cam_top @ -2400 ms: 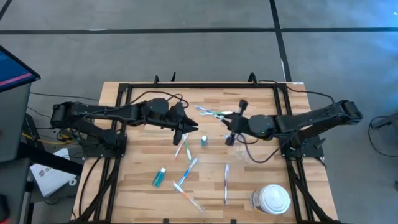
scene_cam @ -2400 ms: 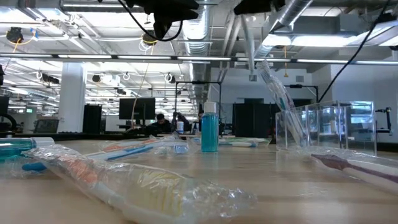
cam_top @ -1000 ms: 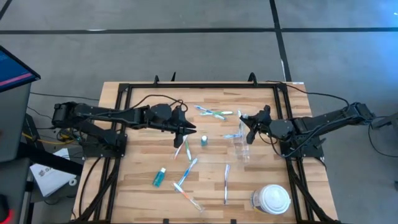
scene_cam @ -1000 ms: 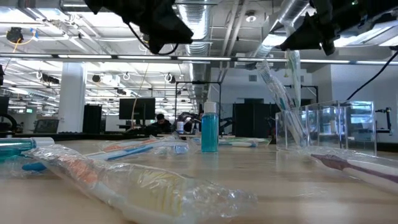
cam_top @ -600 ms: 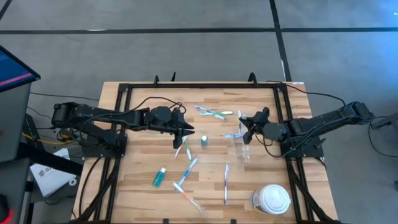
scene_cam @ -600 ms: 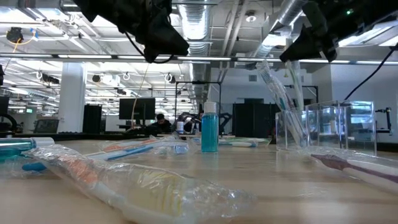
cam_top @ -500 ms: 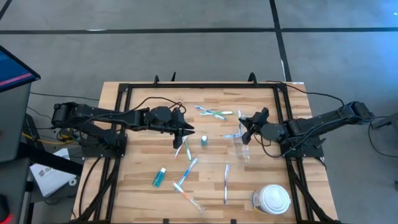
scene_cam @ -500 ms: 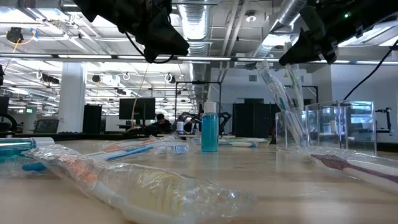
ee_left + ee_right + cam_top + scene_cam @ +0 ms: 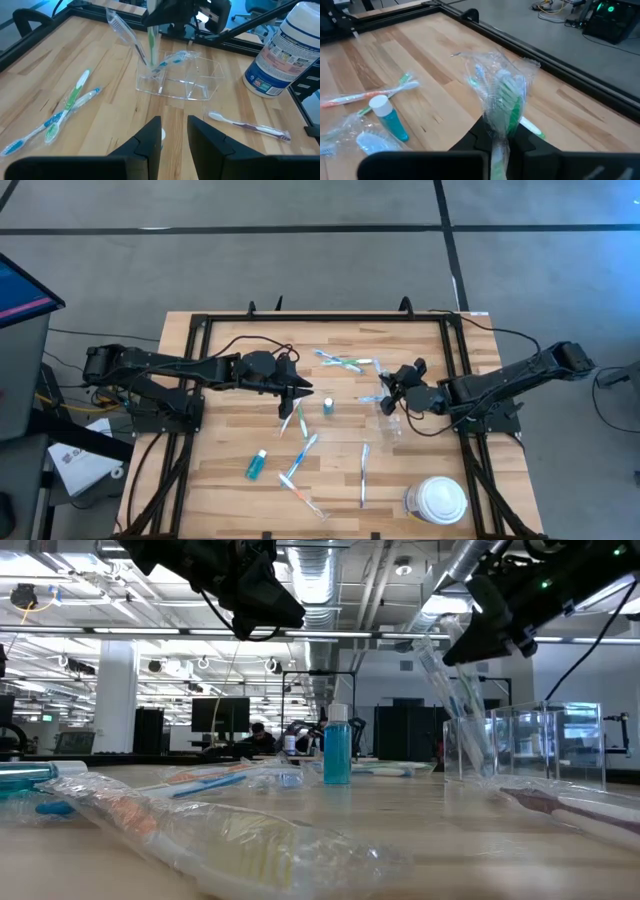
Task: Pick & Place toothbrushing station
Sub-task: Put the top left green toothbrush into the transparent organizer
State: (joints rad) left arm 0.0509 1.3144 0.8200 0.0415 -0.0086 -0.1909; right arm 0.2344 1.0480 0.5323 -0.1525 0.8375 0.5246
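My right gripper (image 9: pixel 499 131) jaws pinch a wrapped green toothbrush (image 9: pixel 507 107): light, stiff, crinkly-slick wrap; left gripper (image 9: pixel 173 131) jaws part-open, empty.

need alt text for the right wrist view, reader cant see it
The right end effector is shut on a green wrapped toothbrush, held above the wooden table. Beyond it lie a small teal tube with a white cap and an orange-handled toothbrush.

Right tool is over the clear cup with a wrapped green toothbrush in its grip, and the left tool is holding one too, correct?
Not quite. The right tool does grip a wrapped green toothbrush above the clear cup, but the left tool holds nothing: the left wrist view shows bare table between its open fingers.
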